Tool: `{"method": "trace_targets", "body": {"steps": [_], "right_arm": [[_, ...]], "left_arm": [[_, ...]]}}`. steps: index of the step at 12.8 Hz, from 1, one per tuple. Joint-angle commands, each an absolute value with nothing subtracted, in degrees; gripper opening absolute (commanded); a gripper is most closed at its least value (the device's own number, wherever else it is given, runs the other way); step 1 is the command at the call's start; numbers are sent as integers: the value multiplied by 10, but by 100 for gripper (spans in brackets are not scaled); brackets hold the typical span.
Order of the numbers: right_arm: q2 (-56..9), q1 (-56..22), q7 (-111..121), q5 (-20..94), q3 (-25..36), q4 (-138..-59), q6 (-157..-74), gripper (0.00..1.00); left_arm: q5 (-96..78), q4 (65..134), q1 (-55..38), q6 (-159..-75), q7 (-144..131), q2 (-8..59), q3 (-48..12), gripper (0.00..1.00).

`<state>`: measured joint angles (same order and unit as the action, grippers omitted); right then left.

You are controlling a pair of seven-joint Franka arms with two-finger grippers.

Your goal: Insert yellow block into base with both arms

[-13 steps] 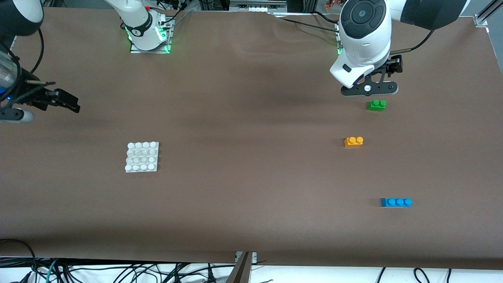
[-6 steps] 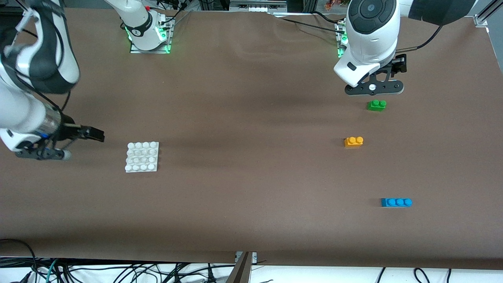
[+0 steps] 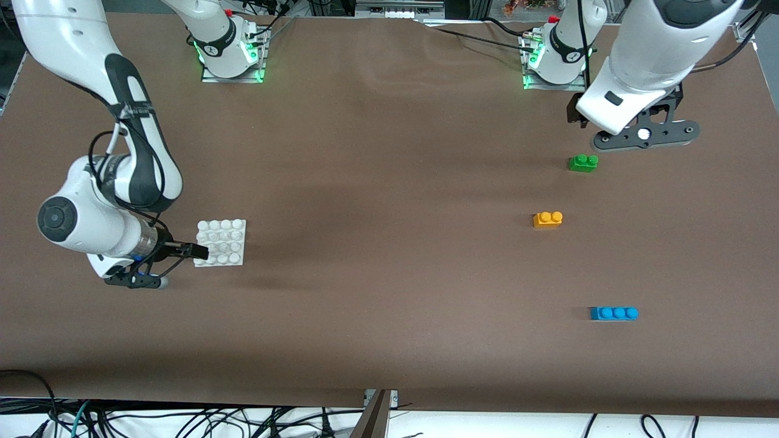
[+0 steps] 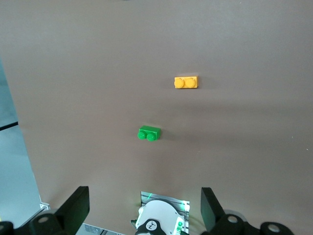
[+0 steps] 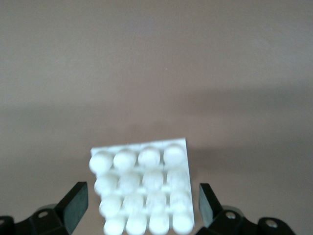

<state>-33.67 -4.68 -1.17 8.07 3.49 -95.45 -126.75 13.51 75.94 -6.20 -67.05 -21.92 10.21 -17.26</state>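
Base (image 5: 142,196) partly cut off between released right end effector (image 5: 142,208); left end effector (image 4: 144,208) released.

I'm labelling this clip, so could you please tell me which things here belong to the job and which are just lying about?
Job: yellow block, base, right gripper open at the base, left gripper open over the table near the green brick.
Lying about: green brick, blue brick.
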Motion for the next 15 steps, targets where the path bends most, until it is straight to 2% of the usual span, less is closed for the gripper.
{"method": "trace_targets", "body": {"steps": [1, 5, 11, 15], "right_arm": [[-345, -19, 34, 96, 33, -965, -1290, 100], [-347, -15, 62, 111, 32, -1010, -1315, 100], [-346, -16, 98, 141, 32, -1010, -1260, 100], [-349, -16, 110, 144, 32, -1013, -1253, 100]], "left_arm": [[112, 738, -51, -657, -203, 107, -171, 100], [76, 731, -23, -657, -202, 108, -170, 100], [62, 725, -14, -664, -209, 108, -168, 100], [47, 734, 2, -664, -246, 102, -175, 100]]}}
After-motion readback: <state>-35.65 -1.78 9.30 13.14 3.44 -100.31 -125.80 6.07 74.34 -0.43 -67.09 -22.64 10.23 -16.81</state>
